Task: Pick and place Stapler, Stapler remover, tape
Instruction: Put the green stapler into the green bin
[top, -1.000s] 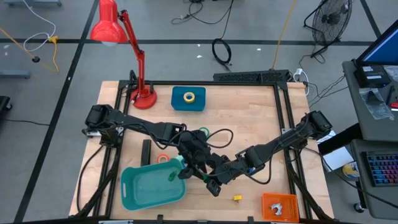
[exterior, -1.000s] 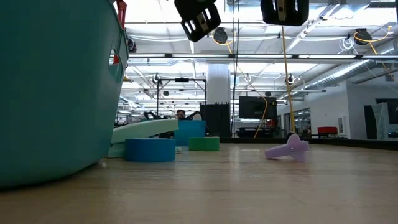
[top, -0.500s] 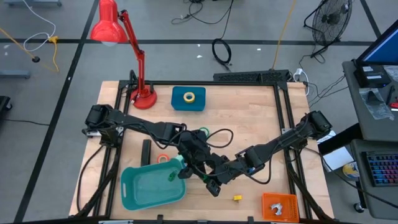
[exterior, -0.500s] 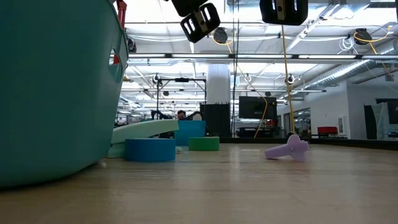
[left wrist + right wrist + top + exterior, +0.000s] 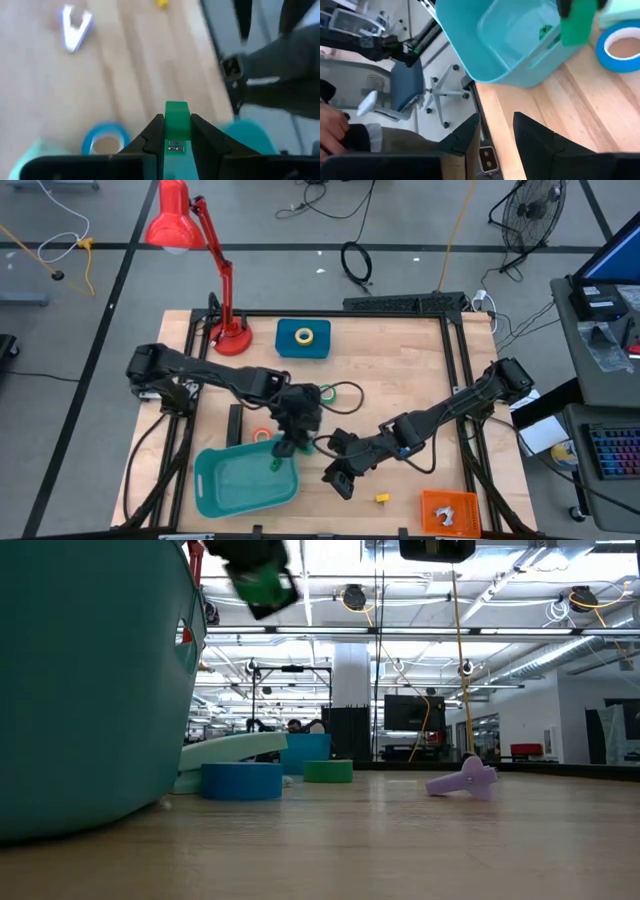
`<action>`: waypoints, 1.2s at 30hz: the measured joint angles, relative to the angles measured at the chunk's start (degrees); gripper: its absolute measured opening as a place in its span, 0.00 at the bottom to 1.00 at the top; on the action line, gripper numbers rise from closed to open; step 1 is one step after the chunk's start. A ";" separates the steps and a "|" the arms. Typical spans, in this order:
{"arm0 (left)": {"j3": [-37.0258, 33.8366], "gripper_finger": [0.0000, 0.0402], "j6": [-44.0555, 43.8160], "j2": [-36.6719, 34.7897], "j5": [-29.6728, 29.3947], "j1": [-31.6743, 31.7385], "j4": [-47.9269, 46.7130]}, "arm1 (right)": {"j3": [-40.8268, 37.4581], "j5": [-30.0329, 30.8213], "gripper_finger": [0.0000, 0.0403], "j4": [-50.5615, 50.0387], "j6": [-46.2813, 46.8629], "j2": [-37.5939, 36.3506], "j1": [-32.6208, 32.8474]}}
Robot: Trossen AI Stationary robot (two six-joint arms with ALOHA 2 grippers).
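Note:
My left gripper (image 5: 284,448) hangs over the far right rim of the teal bin (image 5: 215,490) and is shut on a small bright green object (image 5: 176,112), which also shows in the low view (image 5: 262,585). My right gripper (image 5: 335,477) is open and holds nothing; it hovers right of the bin. The black stapler (image 5: 235,423) lies flat on the table in front of the left arm. An orange tape roll (image 5: 262,436) lies beside it. A blue roll (image 5: 242,780) and a green roll (image 5: 328,771) rest flat on the table. A yellow roll (image 5: 304,336) sits on a blue box. My left gripper pinches the green object between its two fingers (image 5: 152,131). The object's free end (image 5: 176,107) sticks out past the fingertips. It is lifted clear of the table and tilted, high beside the bin's rim (image 5: 262,585).
A red desk lamp (image 5: 228,330) stands at the far left corner. A purple clip-like piece (image 5: 462,780) and a mint-green block (image 5: 232,748) lie on the table. A small yellow cube (image 5: 381,498) and an orange piece (image 5: 448,510) lie near the right front. Another green bit (image 5: 545,31) lies inside the bin.
My left gripper has swung toward the table's left, away from the right gripper and over the bin's rim, carrying the green object with it. My right gripper has stayed about where it was, now standing apart from the left one.

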 joint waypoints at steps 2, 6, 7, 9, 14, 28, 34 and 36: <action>-0.03 0.17 -0.04 -2.20 -2.46 -0.04 -3.30 | 0.07 0.11 0.27 0.27 -0.04 0.00 -0.02; -0.03 0.17 -4.19 -8.68 -10.27 -1.58 -6.63 | 0.04 0.15 0.25 -0.42 -0.24 0.00 -0.02; 0.00 0.17 -5.65 -10.42 -13.19 -2.63 -7.34 | 0.02 0.20 0.25 -0.33 -0.44 0.00 0.00; -0.80 0.16 -9.69 -14.10 -19.90 -5.61 -8.53 | 0.03 1.03 0.24 -0.01 -0.62 0.00 0.01; -11.77 0.16 -29.22 -25.83 -37.65 -15.19 -5.44 | 0.02 3.17 0.24 -0.31 -0.65 0.02 0.28; -40.03 0.16 -66.24 -30.34 -62.26 -38.12 18.09 | 0.02 3.35 0.24 -0.64 -5.47 0.07 -0.70; -38.13 0.16 -73.18 -21.06 -60.42 -38.57 19.63 | 0.02 -3.47 0.24 -0.82 -9.81 0.07 -2.05; -36.65 0.16 -75.02 -18.07 -60.27 -38.64 19.39 | 0.01 -5.40 0.24 -2.14 -12.43 -0.40 -2.35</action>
